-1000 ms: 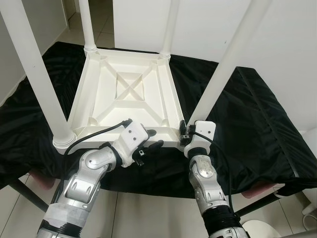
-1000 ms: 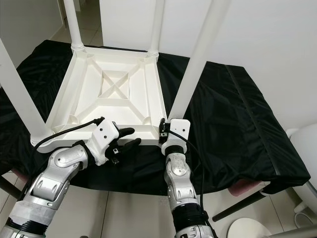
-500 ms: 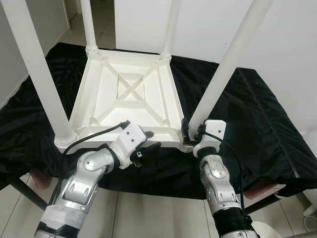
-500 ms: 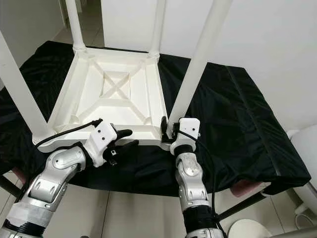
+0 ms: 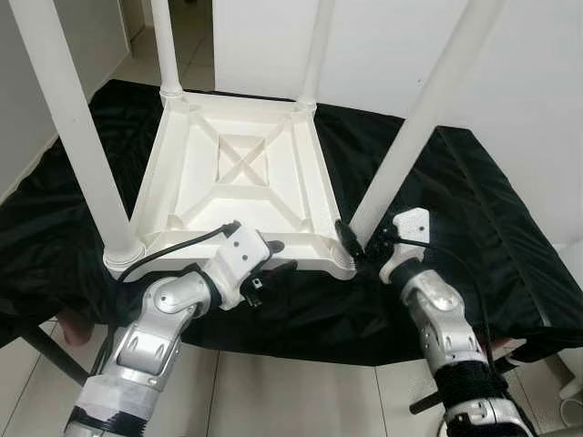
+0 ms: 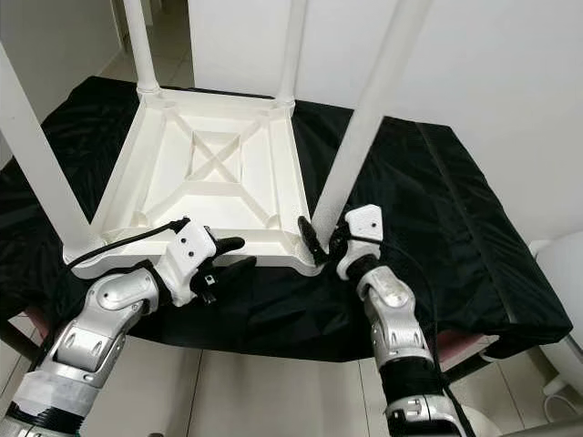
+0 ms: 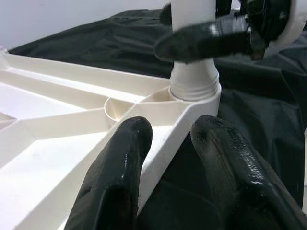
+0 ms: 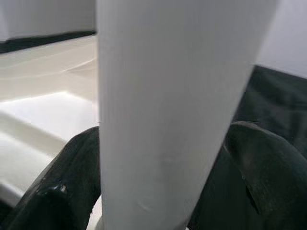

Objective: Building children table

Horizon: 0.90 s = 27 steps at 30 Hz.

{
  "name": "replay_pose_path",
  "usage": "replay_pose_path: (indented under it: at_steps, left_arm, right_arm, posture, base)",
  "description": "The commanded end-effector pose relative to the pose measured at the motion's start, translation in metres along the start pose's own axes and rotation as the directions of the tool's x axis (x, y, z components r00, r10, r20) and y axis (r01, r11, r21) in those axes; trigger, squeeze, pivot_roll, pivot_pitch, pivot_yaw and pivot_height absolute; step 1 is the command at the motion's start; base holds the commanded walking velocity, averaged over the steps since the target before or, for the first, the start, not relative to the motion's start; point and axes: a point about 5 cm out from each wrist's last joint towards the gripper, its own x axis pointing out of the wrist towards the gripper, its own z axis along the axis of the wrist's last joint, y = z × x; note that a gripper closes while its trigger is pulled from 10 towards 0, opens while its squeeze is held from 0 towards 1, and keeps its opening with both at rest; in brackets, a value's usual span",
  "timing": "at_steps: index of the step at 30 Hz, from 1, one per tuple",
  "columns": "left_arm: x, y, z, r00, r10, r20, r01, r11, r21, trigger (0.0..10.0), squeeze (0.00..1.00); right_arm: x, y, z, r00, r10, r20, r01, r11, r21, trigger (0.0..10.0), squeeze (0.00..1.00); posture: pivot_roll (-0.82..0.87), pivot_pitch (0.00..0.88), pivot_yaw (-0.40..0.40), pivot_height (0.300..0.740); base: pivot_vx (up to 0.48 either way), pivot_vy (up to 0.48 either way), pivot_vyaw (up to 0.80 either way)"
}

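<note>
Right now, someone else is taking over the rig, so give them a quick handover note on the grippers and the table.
Left gripper: fingers astride the near edge of the upside-down white tabletop, steadying it.
Right gripper: fingers around the base of the near right leg, at its corner socket.
The tabletop lies on a black cloth; all four legs stand in their corners.
Left: check that the near right leg is fully seated, then turn the table upright.
</note>
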Motion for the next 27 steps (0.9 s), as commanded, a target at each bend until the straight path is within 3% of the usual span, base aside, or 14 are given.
replay_pose_path:
  at_steps: [1, 4, 5, 8, 9, 20, 21, 24, 27]
  left_arm:
    - [0.003, 0.001, 0.000, 1.000, 0.022, -0.001, -0.022, 1.000, -0.005, 10.0, 0.00]
    - [0.004, 0.003, 0.001, 1.000, 0.026, 0.003, -0.026, 1.000, -0.002, 10.0, 0.00]
    - [0.004, 0.003, 0.002, 1.000, 0.030, 0.004, -0.030, 1.000, -0.002, 10.0, 0.00]
    - [0.004, 0.004, 0.002, 0.999, 0.034, 0.005, -0.034, 0.999, -0.003, 10.0, 0.00]
    - [0.003, 0.004, 0.002, 0.999, 0.038, 0.005, -0.038, 0.999, -0.002, 10.0, 0.00]
    - [0.001, 0.005, 0.001, 0.998, 0.056, -0.002, -0.056, 0.998, -0.007, 10.0, 0.00]
    - [0.001, 0.005, 0.001, 0.998, 0.055, -0.002, -0.055, 0.998, -0.008, 10.0, 0.00]
    - [0.001, 0.006, 0.001, 0.999, 0.053, -0.004, -0.053, 0.999, -0.003, 10.0, 0.00]
    - [0.001, 0.007, 0.001, 0.999, 0.052, -0.004, -0.052, 0.999, -0.001, 10.0, 0.00]
  right_arm:
    - [0.001, -0.002, -0.004, 0.998, 0.054, -0.036, -0.055, 0.998, -0.013, 10.0, 0.00]
    - [0.004, 0.000, -0.010, 0.979, 0.178, -0.101, -0.180, 0.984, -0.013, 10.0, 0.00]
    - [0.004, 0.001, -0.014, 0.970, 0.210, -0.125, -0.213, 0.977, -0.011, 2.4, 0.00]
    - [0.003, 0.002, -0.017, 0.959, 0.244, -0.146, -0.248, 0.969, -0.007, 2.4, 0.00]
    - [0.003, 0.003, -0.018, 0.955, 0.256, -0.149, -0.258, 0.966, 0.003, 0.0, 0.00]
    - [-0.001, -0.008, -0.022, 0.955, 0.258, -0.147, -0.253, 0.966, 0.050, 0.0, 0.00]
    - [-0.001, -0.009, -0.022, 0.959, 0.246, -0.142, -0.241, 0.969, 0.052, 10.0, 0.00]
    - [-0.002, -0.009, -0.022, 0.971, 0.207, -0.122, -0.196, 0.976, 0.092, 10.0, 0.00]
    - [0.000, -0.007, -0.021, 0.985, 0.131, -0.114, -0.123, 0.990, 0.074, 10.0, 0.00]
  posture:
    - [0.08, 0.035, -0.085, 0.740]
    - [0.08, 0.037, -0.088, 0.740]
    - [0.09, 0.039, -0.095, 0.740]
    - [0.09, 0.039, -0.095, 0.740]
    - [0.09, 0.039, -0.098, 0.740]
    - [0.10, 0.048, -0.101, 0.740]
    - [0.10, 0.049, -0.099, 0.740]
    - [0.10, 0.051, -0.097, 0.740]
    - [0.09, 0.053, -0.094, 0.740]
  base:
    - [0.000, 0.000, 0.00]
    - [0.000, 0.000, 0.00]
    - [0.000, 0.000, 0.00]
    - [0.000, 0.000, 0.00]
    - [0.000, 0.000, 0.00]
    - [0.000, 0.000, 0.00]
    - [0.000, 0.000, 0.00]
    - [0.000, 0.000, 0.00]
    - [0.000, 0.000, 0.00]
